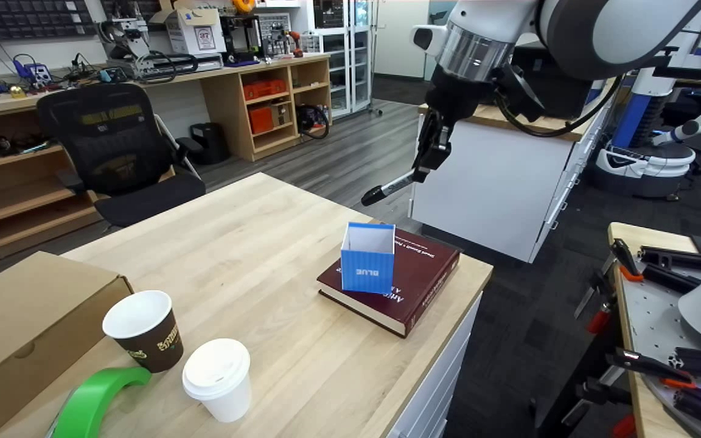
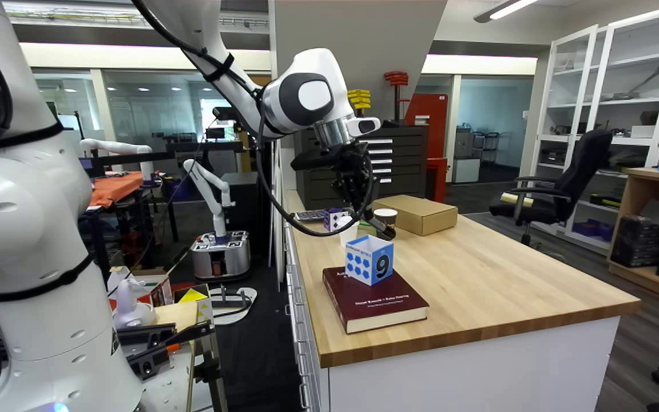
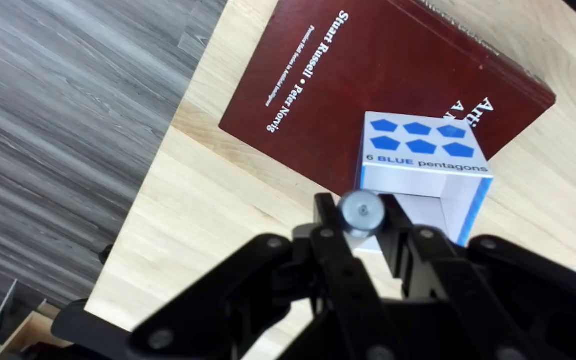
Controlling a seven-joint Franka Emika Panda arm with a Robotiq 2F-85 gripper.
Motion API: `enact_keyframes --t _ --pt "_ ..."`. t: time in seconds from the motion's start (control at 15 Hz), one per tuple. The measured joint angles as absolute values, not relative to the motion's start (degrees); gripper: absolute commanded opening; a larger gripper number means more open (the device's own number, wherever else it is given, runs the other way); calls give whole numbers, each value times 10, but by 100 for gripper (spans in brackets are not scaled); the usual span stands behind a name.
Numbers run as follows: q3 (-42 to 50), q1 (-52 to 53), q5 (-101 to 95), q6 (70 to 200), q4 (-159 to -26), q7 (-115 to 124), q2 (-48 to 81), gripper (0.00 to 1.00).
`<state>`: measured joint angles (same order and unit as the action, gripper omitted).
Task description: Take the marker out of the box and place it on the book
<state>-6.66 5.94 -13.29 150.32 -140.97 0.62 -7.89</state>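
My gripper (image 1: 418, 173) is shut on the marker (image 1: 390, 185), a slim grey pen with a black cap. The marker is held in the air, tilted, with its cap pointing down and outward in an exterior view. In the wrist view the marker's round grey end (image 3: 362, 212) sits between the fingertips (image 3: 360, 220). The blue box (image 1: 367, 271) stands upright with its top open on the dark red book (image 1: 426, 261). The box (image 3: 420, 141) looks empty inside in the wrist view. The book (image 2: 375, 303) lies flat near the table's corner, also seen in an exterior view.
A large brown cardboard box (image 1: 34, 298) lies on the wooden table (image 1: 277, 255). Near it stand a brown paper cup (image 1: 159, 344), a white lidded cup (image 1: 223, 386) and a green curved object (image 1: 92, 401). The table's edge runs close beside the book.
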Motion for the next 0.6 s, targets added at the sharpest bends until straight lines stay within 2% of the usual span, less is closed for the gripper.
enact_keyframes --t 0.6 --pt "-55 17 -139 1507 -1426 39 -63 6"
